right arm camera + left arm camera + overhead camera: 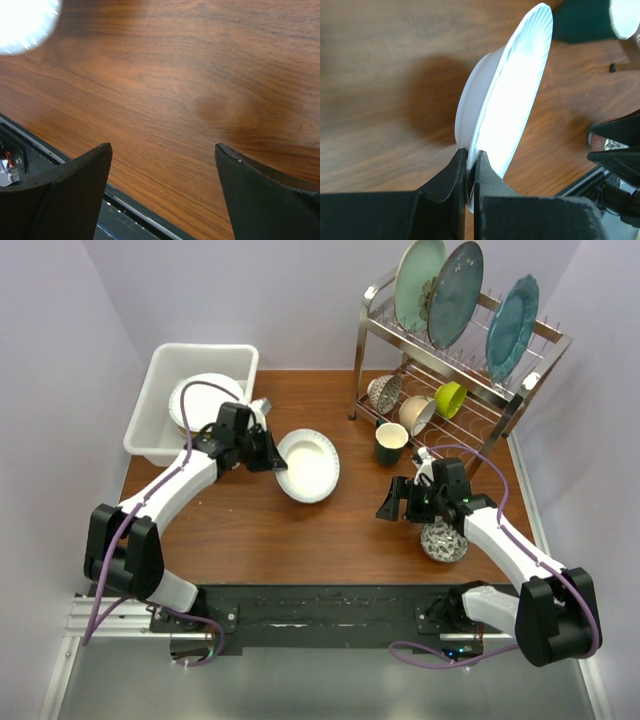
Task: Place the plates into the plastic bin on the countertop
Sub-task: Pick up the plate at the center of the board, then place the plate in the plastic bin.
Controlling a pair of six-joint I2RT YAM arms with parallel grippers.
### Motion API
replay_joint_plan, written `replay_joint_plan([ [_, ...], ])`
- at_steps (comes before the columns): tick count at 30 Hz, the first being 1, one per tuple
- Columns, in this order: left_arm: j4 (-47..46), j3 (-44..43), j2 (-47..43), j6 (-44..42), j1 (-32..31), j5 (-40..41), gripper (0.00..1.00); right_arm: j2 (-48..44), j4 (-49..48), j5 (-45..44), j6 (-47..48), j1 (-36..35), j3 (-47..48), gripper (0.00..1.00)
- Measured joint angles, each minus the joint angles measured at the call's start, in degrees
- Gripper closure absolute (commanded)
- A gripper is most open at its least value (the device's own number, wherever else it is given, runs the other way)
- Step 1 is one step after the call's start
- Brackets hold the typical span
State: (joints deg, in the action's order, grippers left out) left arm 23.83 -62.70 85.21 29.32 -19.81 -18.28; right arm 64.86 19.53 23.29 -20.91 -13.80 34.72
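— Your left gripper (471, 161) holds what?
— You pinch the white plate (515, 100) by its rim, tilted up just ahead of it. The plastic bin (160, 380) sits behind it. Your right gripper (162, 147) is wide open.

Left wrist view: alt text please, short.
The left gripper is pinched shut on the rim of a white plate, holding it tilted on edge over the wood-grain countertop. The plate's shadow falls on the wood to its left; a dark green cup sits at the top right.
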Motion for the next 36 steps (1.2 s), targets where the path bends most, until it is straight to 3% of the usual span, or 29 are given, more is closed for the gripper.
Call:
replay_joint_plan([
  [18,8.52,-14.67,0.09,-6.45,15.45,-5.35,1.00,0.00,0.22,0.24,0.42,-0.02,0.35,0.12],
  [36,6.69,-15.96,1.90,-4.39,27.43,-16.59,1.00,0.63,-0.26,1.81,0.42,-0.02,0.35,0.12],
])
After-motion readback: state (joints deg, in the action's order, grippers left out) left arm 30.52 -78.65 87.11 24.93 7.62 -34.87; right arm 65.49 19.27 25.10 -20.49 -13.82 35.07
